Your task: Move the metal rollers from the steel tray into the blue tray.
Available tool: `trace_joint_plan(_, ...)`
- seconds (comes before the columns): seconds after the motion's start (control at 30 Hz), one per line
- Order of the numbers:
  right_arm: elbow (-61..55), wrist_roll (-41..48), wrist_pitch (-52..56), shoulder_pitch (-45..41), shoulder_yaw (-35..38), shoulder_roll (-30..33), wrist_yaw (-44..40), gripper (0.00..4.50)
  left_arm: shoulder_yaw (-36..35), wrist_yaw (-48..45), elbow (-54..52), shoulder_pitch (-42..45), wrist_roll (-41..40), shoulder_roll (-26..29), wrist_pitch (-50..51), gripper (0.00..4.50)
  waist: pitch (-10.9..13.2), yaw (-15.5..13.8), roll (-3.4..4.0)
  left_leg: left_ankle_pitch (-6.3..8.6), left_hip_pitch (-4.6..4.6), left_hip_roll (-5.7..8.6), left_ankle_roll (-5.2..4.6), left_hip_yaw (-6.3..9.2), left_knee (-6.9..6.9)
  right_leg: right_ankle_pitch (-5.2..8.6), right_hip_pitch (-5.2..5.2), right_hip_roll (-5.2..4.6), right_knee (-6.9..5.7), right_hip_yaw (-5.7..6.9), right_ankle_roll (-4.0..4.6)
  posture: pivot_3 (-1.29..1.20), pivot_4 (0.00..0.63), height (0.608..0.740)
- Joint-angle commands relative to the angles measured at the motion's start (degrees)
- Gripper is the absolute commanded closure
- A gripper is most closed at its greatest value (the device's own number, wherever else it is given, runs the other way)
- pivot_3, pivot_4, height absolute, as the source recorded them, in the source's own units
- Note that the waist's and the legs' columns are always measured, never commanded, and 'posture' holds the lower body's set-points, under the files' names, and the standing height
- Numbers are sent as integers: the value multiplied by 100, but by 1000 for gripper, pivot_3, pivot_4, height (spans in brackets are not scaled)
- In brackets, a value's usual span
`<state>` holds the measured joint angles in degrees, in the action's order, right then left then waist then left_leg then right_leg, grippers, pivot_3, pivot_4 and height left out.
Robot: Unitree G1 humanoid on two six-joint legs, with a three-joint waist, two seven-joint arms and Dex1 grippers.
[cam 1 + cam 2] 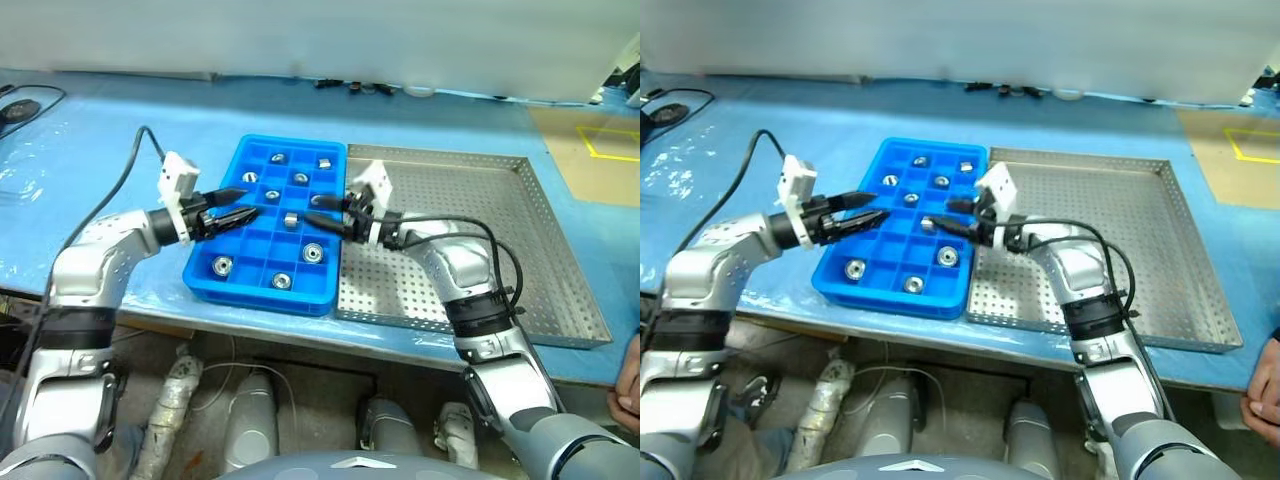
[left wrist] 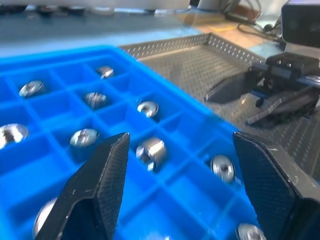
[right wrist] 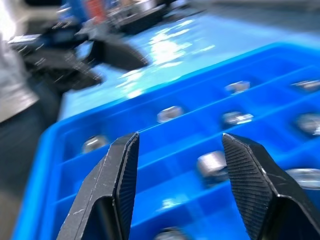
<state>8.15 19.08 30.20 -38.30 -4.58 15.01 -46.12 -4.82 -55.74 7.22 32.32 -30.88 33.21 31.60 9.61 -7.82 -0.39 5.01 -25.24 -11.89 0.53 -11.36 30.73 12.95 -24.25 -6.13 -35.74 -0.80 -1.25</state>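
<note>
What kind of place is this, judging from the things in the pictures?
Probably a workshop or factory bench for sorting small parts. A perforated steel tray sits beside a blue tray whose compartments hold metal rollers, all on a table under blue sheeting, with cables at its far edge.

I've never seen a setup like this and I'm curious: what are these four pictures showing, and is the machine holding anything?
It is a two-armed robot working at a table. The two wide pictures come from cameras on its head, looking down; the two close ones from a camera on each wrist, looking along that arm's black fingers. On the table lie a blue tray with small metal rollers in its compartments, and beside it a steel tray with a perforated floor. The left gripper and right gripper hover over the blue tray, both open, holding nothing.
</note>
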Motion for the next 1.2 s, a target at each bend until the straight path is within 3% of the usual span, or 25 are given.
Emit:
trace_joint_plan(0.03, -10, 33, -242, -140, 461, 96, 376, 1737, 228, 40, 486, 601, 290, -377, -445, 1030, 0, 27, 0, -2, 0, 1, 3, 0, 1, 0, 2, 0, 1, 1, 0, -45, 150, 740)
trace_joint_plan(0.23, -146, -55, -426, 77, 806, 79, 1040, 1737, 541, -384, 1583, 1651, 538, -1093, -939, 1030, 0, 200, 0, 7, -19, -1, -14, -1, 34, -1, 0, 2, 6, 0, 0, -138, 150, 740)
trace_joint_plan(0.43, 1605, -590, -1572, -321, 856, -280, 1904, 1737, 408, -436, 2439, 2320, 620, -1498, -1204, 1030, 0, 444, 0, 16, -23, -1, -30, -6, 53, -1, -1, 0, 4, -7, 1, -187, 150, 740)
trace_joint_plan(0.77, 4461, -1128, -3219, -1167, 804, -957, 2383, 1737, 128, -256, 2662, 2273, 719, -1257, -1204, 1030, 1, 545, 2, 37, -32, -5, -68, -9, 58, -1, -3, 1, 8, -2, 5, -144, 150, 740)
trace_joint_plan(0.97, 5293, -1215, -3647, -1657, 813, -1273, 2400, 1737, -215, 176, 2777, 2103, 770, -981, -1172, 1030, 2, 523, 3, 41, -44, -6, -75, -8, 66, -1, -2, -3, 8, 12, 6, -98, 150, 740)
trace_joint_plan(1.2, 6098, -1446, -3971, -1947, 875, -1346, 2972, 1737, -314, 319, 2576, 1883, 830, -798, -1105, 1030, 2, 518, 4, 39, -47, -22, -72, -6, 67, 0, -2, 1, 7, 28, 9, -68, 150, 740)
